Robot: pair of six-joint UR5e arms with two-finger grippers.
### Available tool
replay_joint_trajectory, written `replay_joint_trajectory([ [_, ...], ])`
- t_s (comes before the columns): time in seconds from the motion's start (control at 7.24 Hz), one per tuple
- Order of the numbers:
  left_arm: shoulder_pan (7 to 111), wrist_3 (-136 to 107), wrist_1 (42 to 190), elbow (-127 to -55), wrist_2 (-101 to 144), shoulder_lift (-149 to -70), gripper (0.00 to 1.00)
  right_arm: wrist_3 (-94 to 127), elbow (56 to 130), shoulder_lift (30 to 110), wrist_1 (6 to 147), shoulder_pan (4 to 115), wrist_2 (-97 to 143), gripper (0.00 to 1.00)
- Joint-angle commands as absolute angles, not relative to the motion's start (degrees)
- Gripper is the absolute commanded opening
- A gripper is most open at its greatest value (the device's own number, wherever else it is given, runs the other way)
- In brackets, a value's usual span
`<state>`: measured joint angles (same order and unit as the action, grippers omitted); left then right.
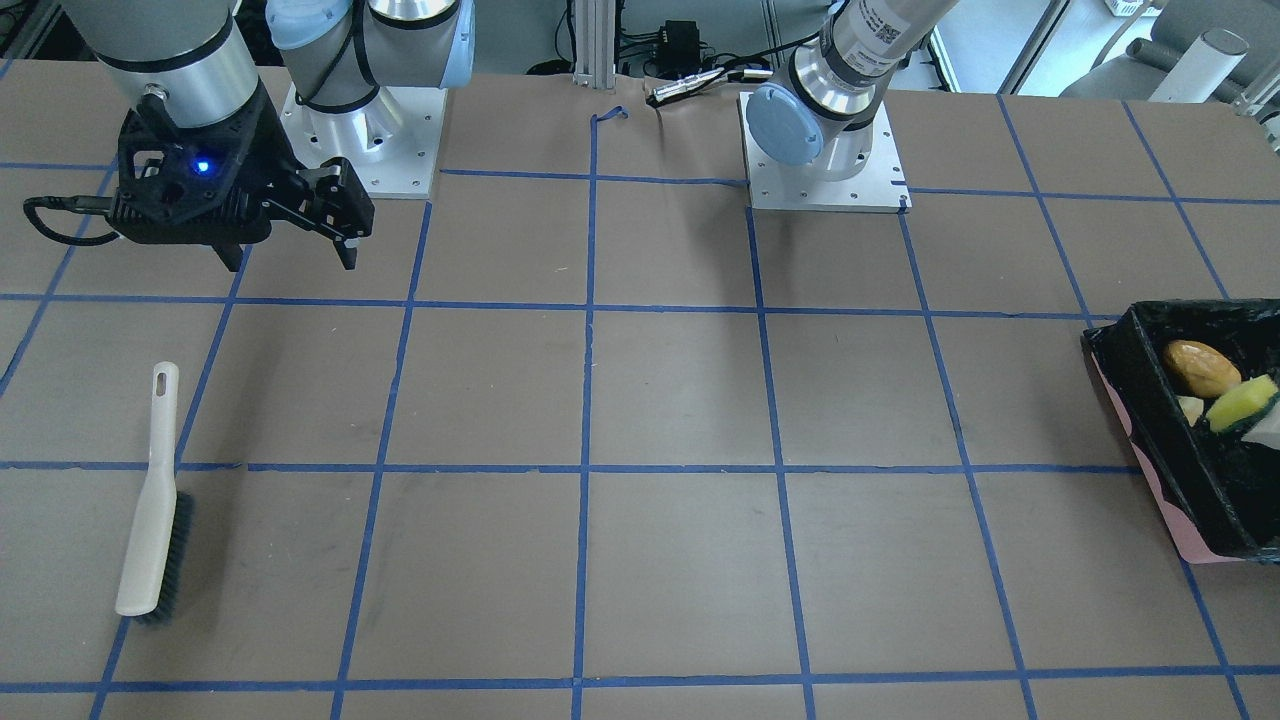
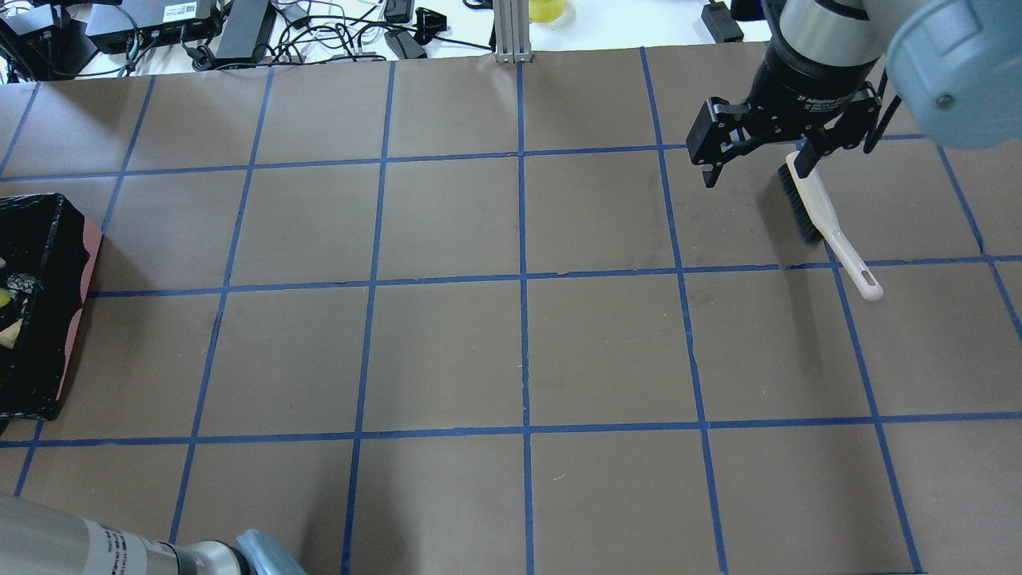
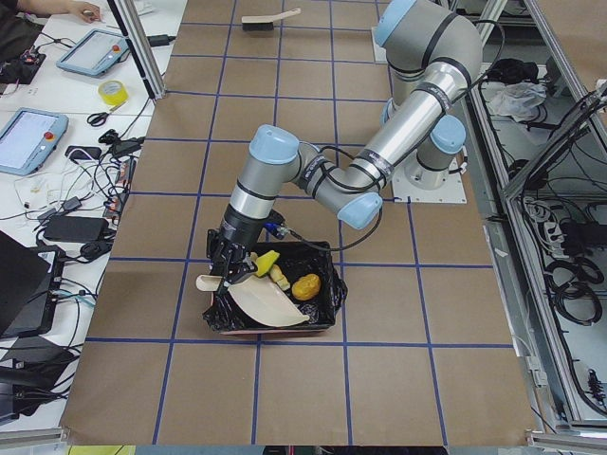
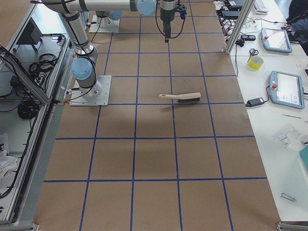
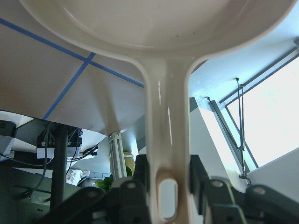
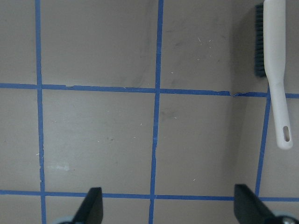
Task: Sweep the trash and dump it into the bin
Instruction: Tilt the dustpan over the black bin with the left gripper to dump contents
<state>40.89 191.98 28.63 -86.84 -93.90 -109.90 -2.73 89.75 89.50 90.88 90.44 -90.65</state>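
Observation:
The pink bin (image 1: 1150,470) with its black bag stands at the table's end on my left; it also shows in the overhead view (image 2: 76,311). In it lie the trash: the golden-brown lump (image 1: 1200,368), the yellow sponge piece (image 1: 1240,402) and a pale peel piece (image 1: 1190,408). My left gripper (image 5: 168,186) is shut on the handle of the beige dustpan (image 5: 159,28). In the left side view the dustpan (image 3: 266,305) is tilted over the bin (image 3: 327,313). My right gripper (image 1: 295,262) is open and empty, raised above the table, and also shows in the overhead view (image 2: 754,176).
A white hand brush (image 1: 150,500) with dark bristles lies flat on the table on my right side, just beyond the right gripper in the overhead view (image 2: 830,228). The brown table (image 1: 640,400) bears a blue tape grid. Cables and devices lie past its far edge.

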Motion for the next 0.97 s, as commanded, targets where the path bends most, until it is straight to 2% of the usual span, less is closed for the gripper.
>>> replay_joint_trajectory([
  [0.0, 40.69, 192.04, 26.89, -92.53, -93.87, -106.01, 0.0, -2.9, 89.82, 89.47, 91.05, 90.35, -89.83, 1.0],
  [0.28, 40.61, 192.04, 31.25, -91.59, -92.65, -104.94, 0.0, -2.72, 89.82, 89.83, 92.36, 90.18, -89.91, 0.97],
  [0.41, 40.69, 191.0, 38.34, -88.62, -90.03, -104.85, 0.0, -2.38, 90.0, 89.65, 95.24, 90.09, -90.0, 0.96],
  [0.69, 41.04, 183.65, 61.84, -73.21, -89.91, -107.48, 0.0, -2.29, 90.0, 89.74, 95.36, 90.09, -90.09, 1.0],
  [0.83, 42.09, 178.73, 70.05, -68.6, -89.65, -109.14, 0.0, -2.2, 90.0, 89.74, 95.36, 90.09, -90.0, 1.0],
])
